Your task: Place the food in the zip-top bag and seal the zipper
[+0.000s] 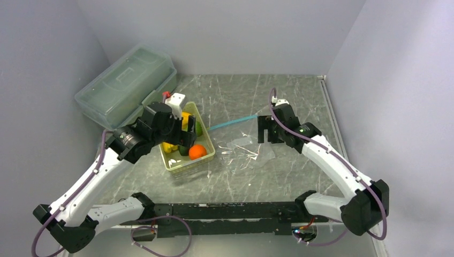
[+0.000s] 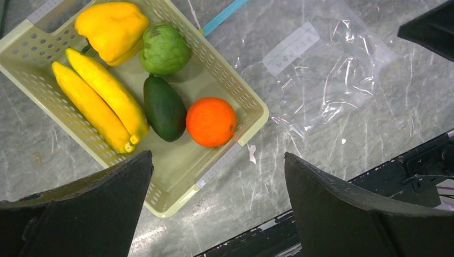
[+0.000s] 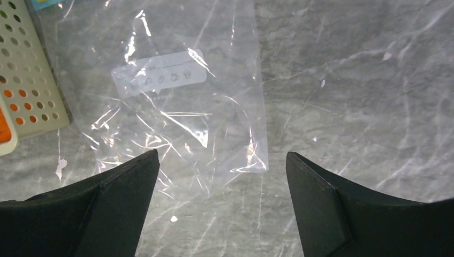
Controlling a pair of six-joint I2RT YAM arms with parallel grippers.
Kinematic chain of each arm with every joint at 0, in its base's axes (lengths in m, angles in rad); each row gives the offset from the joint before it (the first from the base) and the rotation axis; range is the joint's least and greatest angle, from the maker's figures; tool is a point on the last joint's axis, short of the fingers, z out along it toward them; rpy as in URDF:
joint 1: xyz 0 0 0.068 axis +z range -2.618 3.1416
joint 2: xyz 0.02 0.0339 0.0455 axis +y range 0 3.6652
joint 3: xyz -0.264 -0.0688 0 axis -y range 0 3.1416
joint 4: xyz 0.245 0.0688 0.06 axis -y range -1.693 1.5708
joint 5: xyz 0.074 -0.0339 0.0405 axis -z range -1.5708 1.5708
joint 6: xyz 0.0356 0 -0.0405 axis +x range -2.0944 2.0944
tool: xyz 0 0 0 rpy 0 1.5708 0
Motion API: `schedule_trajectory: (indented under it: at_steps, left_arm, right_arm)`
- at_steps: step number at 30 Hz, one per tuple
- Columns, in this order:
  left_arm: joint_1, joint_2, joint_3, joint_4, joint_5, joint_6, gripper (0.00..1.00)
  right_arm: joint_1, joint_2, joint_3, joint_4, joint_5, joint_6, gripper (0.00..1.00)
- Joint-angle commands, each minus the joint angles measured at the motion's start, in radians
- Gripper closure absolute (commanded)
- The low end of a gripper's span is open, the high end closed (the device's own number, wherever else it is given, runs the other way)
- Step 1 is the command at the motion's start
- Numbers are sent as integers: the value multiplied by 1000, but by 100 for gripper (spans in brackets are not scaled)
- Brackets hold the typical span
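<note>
The food lies in a pale perforated basket (image 2: 252,105): an orange (image 2: 211,121), a dark green avocado (image 2: 164,107), two yellow bananas (image 2: 101,101), a light green round piece (image 2: 164,50) and a yellow pepper-like piece (image 2: 112,29). My left gripper (image 2: 218,155) hangs open above the basket's near corner, holding nothing. The clear zip-top bag (image 3: 176,107) lies flat on the table to the right of the basket. Its teal zipper (image 1: 233,122) runs along the far edge. My right gripper (image 3: 222,153) hovers open over the bag's near right corner, with nothing between its fingers.
A large translucent lidded storage box (image 1: 126,85) stands at the back left, beside the basket (image 1: 184,160). Grey walls close in the marbled table on the left, back and right. A white label (image 3: 159,74) marks the bag.
</note>
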Motion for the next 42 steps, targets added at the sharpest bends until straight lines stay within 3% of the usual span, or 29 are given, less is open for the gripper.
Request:
schedule_trajectory:
  at_steps: [1,18,32,42]
  left_arm:
    - [0,-12,-3,26,24,-15,1]
    - [0,11,-20,28,37,-11,1]
    - [0,20,-43,42,30,-5,1]
    - [0,6,-45,34,22,-4,1]
  right_arm:
    - [-68,30,-45,134,-117,36,8]
    - [-171,375,-20,330,-265,65,21]
    - [-171,410,-28,349,-249,52,31]
    - [-164,448,-17,341,-230,38,48]
